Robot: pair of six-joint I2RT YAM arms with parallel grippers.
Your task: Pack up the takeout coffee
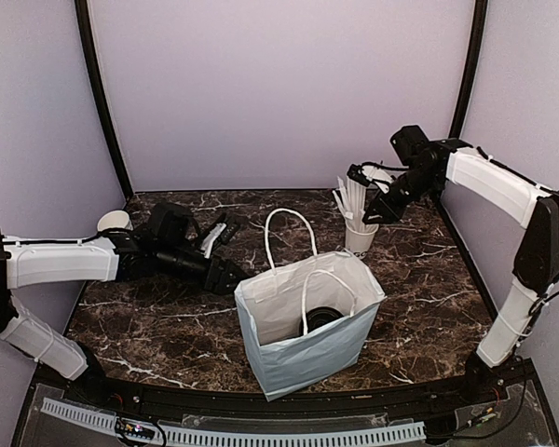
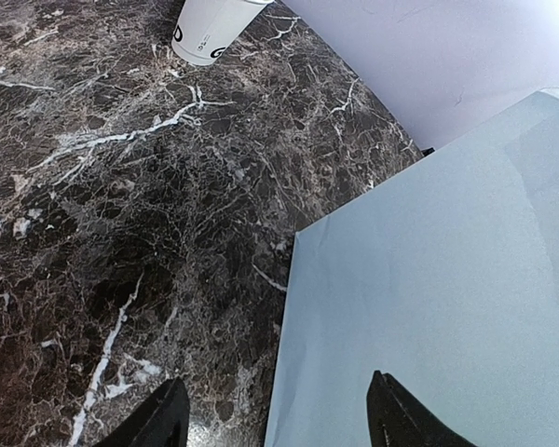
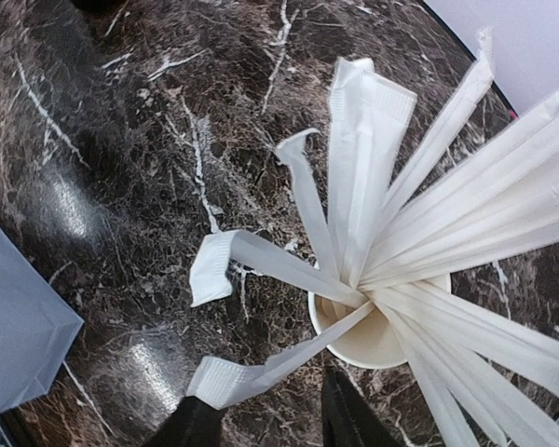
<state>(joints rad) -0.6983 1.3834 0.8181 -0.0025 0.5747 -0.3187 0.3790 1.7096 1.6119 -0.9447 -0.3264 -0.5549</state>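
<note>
Lilac walls (image 1: 279, 93) stand around a dark desk (image 1: 149, 326) that looks like shiny brown stone with thin white cracks running through it. A white paper bag (image 1: 298, 349) stands open in the middle of the desk. It is boxy with flat smooth sides, sharp folded corners and two thin looped handles (image 1: 290, 212). The takeout coffee (image 1: 322, 318) sits down inside the bag, near the bottom. Only its round black lid and a bit of its dark side show. It stands upright: its long way runs up and down, and the lid faces up to the mouth of the bag. The left gripper (image 2: 275, 424) hangs by the top left corner of the bag with its black pointed fingers wide apart. The bag's upright corner edge sits in the gap. It cannot be told if they touch. The right gripper (image 3: 270, 424) hangs over a small round white cup (image 3: 373, 345) near the back right. This cup is stuffed with long flat sticks (image 3: 373, 168) in crinkly white paper that fan out like a bunch of flowers. Its fingers are partly apart, with a narrow gap, and one bent stick lies just in front of that gap. Another white cup (image 1: 115, 221) stands at the far left.
</note>
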